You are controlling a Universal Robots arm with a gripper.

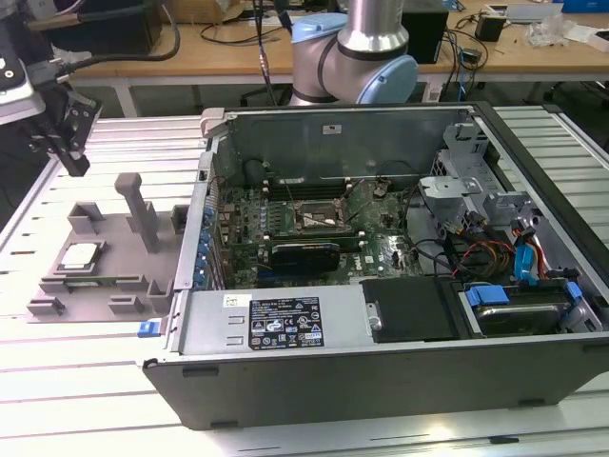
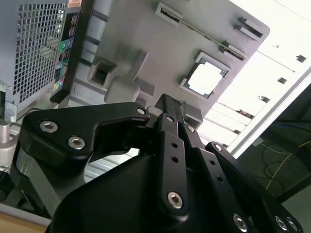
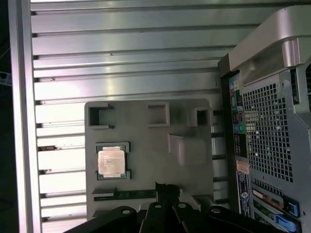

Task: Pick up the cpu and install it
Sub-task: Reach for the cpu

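- Clearly, the cpu (image 1: 80, 255) lies flat, metal top up, in a recess of the grey tray (image 1: 124, 290). That is at the exterior view's lower left, outside the case (image 1: 381, 381).
- The gripper (image 1: 78, 164) hangs at the exterior view's upper left, above the tray's far end and well apart from the cpu. In the first wrist view its jaws appear closed tip to tip, with nothing between them.
- Handling, as I judge it: light and stiff, with a smooth lid that will likely slip under a loose pinch. The underside is probably delicate, so it should stay level.
- Best hold is on two opposite edges of the pale rim, where the recess leaves gaps, not on the shiny top.
- Count: one cpu, one tray, one gripper, one open case and one socket (image 1: 319, 217) on the board inside, near the exterior view's centre.
- The tray has several other recesses, and I see no chip in them.
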